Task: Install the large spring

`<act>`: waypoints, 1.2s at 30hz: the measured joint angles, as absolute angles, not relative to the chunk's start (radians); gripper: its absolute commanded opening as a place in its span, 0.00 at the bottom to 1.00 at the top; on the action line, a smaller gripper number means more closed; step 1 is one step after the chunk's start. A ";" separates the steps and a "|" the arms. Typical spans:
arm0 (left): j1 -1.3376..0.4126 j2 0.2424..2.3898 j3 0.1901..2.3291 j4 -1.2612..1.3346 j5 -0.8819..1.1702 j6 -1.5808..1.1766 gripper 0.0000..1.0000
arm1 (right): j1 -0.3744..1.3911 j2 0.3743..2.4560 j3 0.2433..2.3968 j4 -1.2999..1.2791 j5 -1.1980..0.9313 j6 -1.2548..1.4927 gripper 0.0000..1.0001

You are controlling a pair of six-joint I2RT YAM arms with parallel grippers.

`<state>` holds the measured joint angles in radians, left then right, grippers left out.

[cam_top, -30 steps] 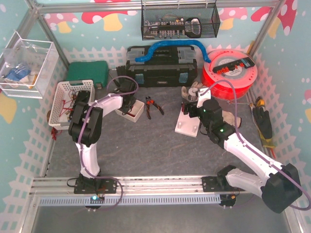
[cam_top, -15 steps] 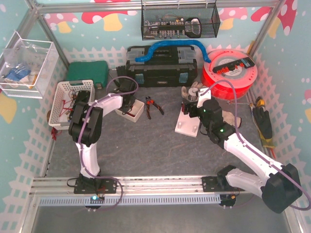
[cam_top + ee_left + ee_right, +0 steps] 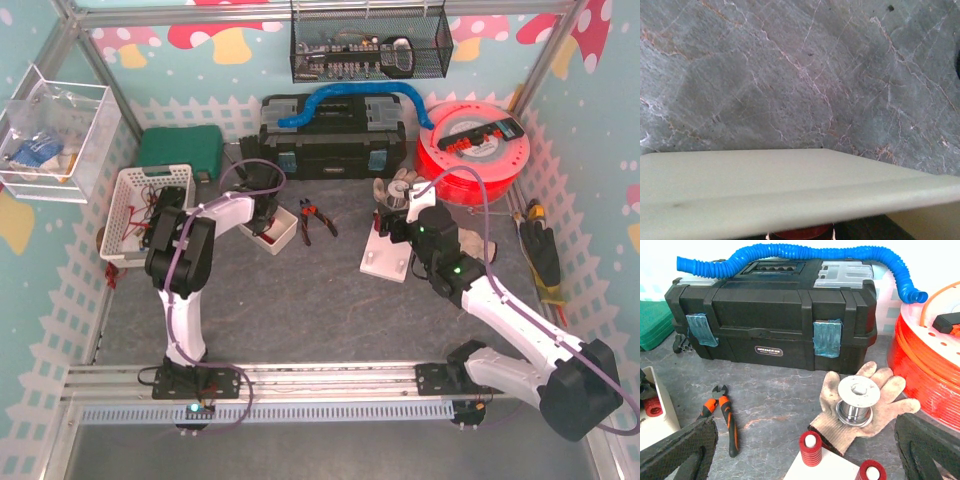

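Note:
A white base plate (image 3: 385,262) lies right of centre. Two red springs sit on its white pegs, one (image 3: 811,449) and another (image 3: 871,472). My right gripper (image 3: 398,228) hovers well above the plate's far end, open and empty, with its fingers (image 3: 685,450) spread wide. My left gripper (image 3: 265,215) reaches down into a small white box (image 3: 280,236). In the left wrist view the box's rim (image 3: 790,185) crosses the lower part of the frame and a red piece (image 3: 802,233) shows at the bottom edge. The fingers are hidden. A red spring (image 3: 653,408) lies in that box.
Orange-handled pliers (image 3: 312,218) lie between the box and the plate. A work glove with a metal spool (image 3: 857,402) lies behind the plate. A black toolbox (image 3: 330,140), a red filament reel (image 3: 475,140), a white basket (image 3: 135,210) and a green case (image 3: 180,148) line the back.
The left arm's forearm has shifted slightly toward the back over the white box. The right arm has not moved.

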<state>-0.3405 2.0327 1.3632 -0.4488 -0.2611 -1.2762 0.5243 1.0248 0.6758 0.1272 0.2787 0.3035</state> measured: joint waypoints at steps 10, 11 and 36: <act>-0.340 2.028 1.364 -0.452 -0.273 -1.275 0.13 | 0.524 1.025 0.675 0.127 0.280 0.303 0.96; -0.339 2.025 1.365 -0.457 -0.273 -1.271 0.13 | 0.524 1.025 0.675 0.127 0.280 0.303 0.96; -0.534 1.473 0.902 0.271 -0.114 -0.461 0.00 | 0.524 1.108 0.825 0.035 0.013 0.400 0.91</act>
<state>-0.5343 1.4727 0.9016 0.2714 -0.1143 -0.4614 0.5243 1.1084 0.8253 0.0345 0.0132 0.3996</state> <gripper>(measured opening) 0.310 0.928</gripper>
